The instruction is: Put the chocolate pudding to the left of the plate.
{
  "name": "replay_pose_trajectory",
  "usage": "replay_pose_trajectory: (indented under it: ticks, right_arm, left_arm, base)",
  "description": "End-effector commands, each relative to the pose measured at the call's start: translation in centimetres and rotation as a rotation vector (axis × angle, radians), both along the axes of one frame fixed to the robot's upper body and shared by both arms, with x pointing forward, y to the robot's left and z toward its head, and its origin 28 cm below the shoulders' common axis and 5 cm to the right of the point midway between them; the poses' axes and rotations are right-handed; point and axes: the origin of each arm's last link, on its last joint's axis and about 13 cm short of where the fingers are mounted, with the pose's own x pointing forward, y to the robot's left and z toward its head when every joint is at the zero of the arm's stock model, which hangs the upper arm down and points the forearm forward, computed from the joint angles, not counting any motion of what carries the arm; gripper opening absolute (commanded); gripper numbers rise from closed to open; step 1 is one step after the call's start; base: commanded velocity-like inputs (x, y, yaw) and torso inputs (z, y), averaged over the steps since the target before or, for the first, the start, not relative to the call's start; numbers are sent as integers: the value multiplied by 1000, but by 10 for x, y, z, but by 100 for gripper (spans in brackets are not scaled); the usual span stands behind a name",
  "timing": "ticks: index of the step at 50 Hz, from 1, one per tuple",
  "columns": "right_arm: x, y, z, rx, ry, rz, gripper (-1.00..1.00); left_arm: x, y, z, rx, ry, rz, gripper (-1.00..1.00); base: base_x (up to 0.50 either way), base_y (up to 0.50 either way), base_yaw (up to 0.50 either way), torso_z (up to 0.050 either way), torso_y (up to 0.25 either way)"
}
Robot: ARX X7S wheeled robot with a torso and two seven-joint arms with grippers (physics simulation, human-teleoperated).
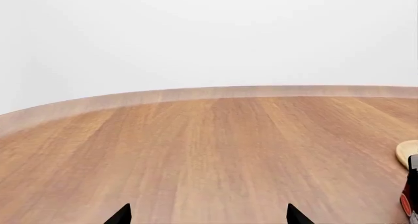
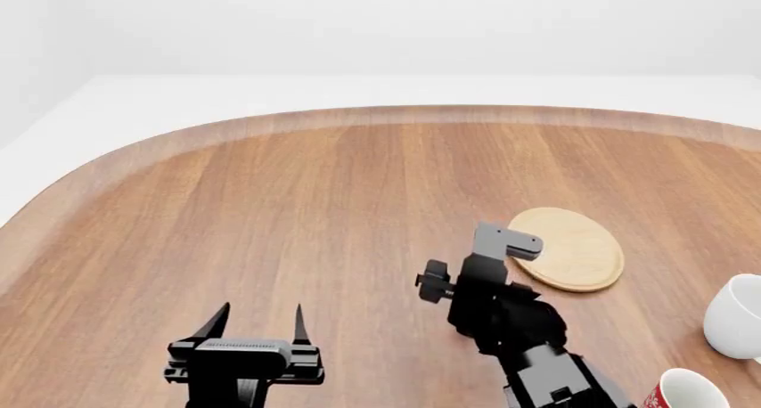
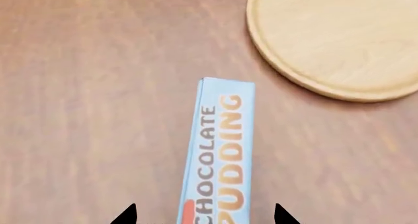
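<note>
Between the two black fingertips of the right tool, whose jaws stand parted around it without visibly touching, lies the light-blue rectangular chocolate pudding box on the brown wooden table. It looks like light, stiff cardboard, best pinched across its narrow sides. Beyond the box's far end and to one side sits the round light-tan wooden plate. From the head view the arm hides the box entirely. The left tool hangs released, well apart.
</note>
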Motion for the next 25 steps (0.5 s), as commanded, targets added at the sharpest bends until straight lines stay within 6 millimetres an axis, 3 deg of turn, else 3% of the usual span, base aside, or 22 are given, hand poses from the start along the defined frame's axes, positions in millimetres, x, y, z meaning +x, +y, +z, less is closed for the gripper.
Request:
replay_pose_trajectory:
  ticks: [1,25]
  right_arm:
    - [0,-3,-6,11,26,-9,100]
    - [-4,-5,-12,32,77,-3,100]
  left_arm:
    - [0,0,-1,2,2,-4,100]
    - [0,0,-1,5,4,-6,100]
  base:
    - [0,0,0,0,0]
    - [0,0,0,0,0]
